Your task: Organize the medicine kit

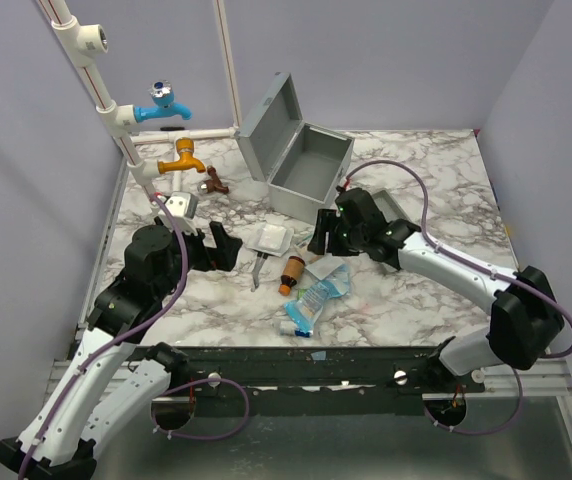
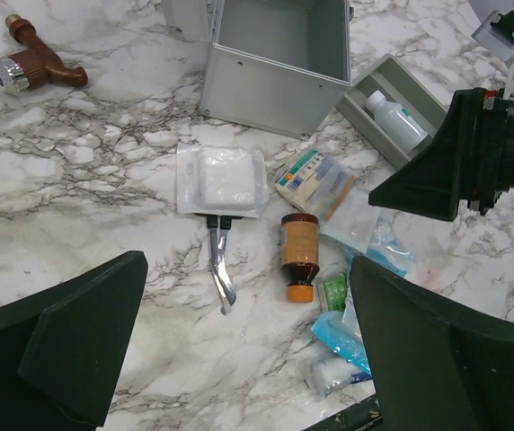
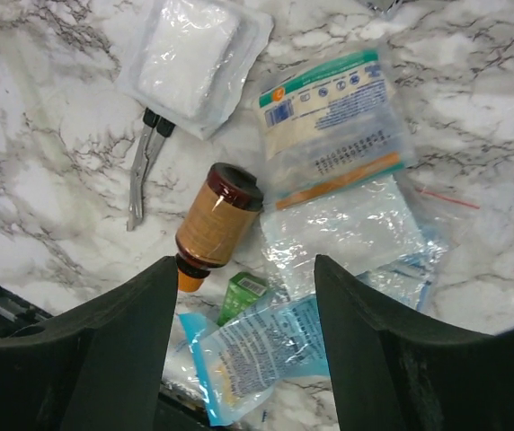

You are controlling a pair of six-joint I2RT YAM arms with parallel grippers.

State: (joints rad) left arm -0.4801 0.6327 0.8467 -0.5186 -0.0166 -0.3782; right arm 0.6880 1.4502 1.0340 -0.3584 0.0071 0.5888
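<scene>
Both my left gripper (image 2: pixel 248 269) and right gripper (image 3: pixel 245 265) hang jaws spread, I judge ready to fill the medicine kit (image 1: pixel 294 198).

I see the medicine kit (image 1: pixel 301 195) behind a gauze packet (image 1: pixel 269 238), with scissors (image 1: pixel 256 270) nearer me and a bottle (image 1: pixel 292 274) to their right.

The left arm (image 1: pixel 96 370) and right arm (image 1: pixel 456 268) have white links, black joints and purple cables (image 1: pixel 381 163). The left gripper (image 2: pixel 246 260) has 2 dark wedge fingers (image 2: pixel 59 350).
</scene>
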